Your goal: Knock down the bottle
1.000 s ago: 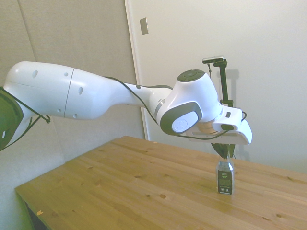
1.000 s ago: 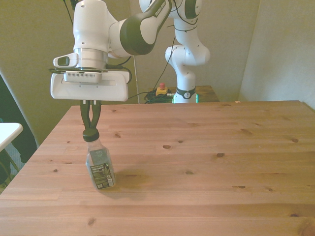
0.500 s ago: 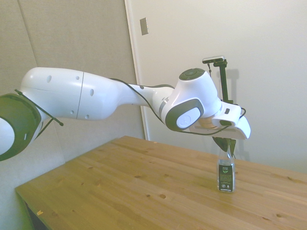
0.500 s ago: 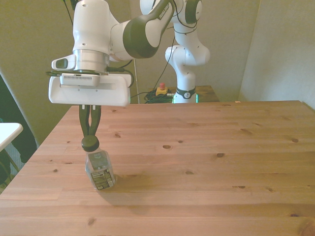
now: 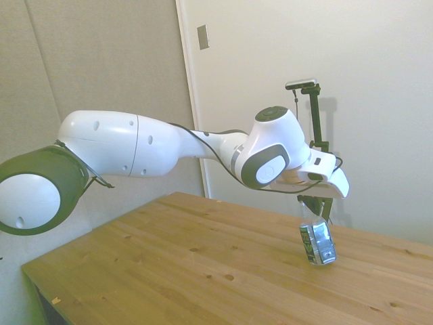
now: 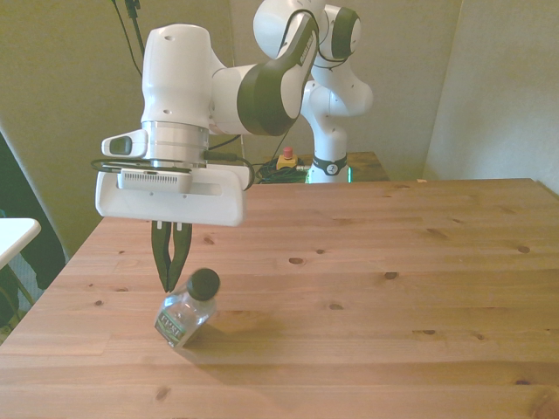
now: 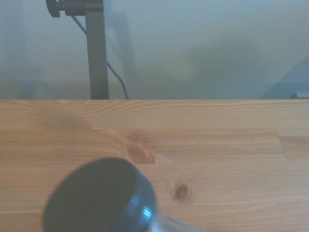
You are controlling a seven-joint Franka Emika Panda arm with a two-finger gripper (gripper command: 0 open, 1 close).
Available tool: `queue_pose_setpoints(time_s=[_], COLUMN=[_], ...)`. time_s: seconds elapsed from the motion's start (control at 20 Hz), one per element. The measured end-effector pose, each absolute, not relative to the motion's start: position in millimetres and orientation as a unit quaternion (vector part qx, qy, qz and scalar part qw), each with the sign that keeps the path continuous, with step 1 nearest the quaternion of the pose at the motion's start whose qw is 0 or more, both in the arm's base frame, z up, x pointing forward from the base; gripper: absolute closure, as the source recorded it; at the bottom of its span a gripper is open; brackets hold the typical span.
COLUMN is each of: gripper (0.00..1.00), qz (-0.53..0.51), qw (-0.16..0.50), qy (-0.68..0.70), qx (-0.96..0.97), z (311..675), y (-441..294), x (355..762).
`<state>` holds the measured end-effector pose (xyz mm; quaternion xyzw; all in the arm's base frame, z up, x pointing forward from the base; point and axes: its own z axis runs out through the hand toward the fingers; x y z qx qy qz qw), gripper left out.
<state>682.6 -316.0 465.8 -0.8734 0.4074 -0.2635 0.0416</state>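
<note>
The bottle stands tipped on the wooden desk, leaning over with its base still on the wood and its dark cap swung toward two o'clock in the front view. It sits near the desk's edge on the front view's left, at about eight o'clock from the desk's middle. In the side view the bottle leans as well, with its label face turned up and its neck hidden behind the claw.

The claw hangs at a slant from the white arm's hand, with its two dark fingers pressed together into a narrow point, clenched on nothing. Their tips sit just beside the cap, at about nine o'clock from it in the front view; whether they touch the bottle's shoulder cannot be told. In the side view the claw shows only as a dark shape right above the bottle.

The wrist view shows the cap large and blurred, with a bit of clear neck below it, over bare wood grain with a couple of knots.
</note>
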Motion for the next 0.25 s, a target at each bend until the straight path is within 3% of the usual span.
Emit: queue_pose_setpoints(time_s=[0.25], gripper=[1.0], qz=[-0.261], qw=[0.041], qy=[0.409], qx=[-0.873], z=[464.2], y=[-308.0], x=[687.1])
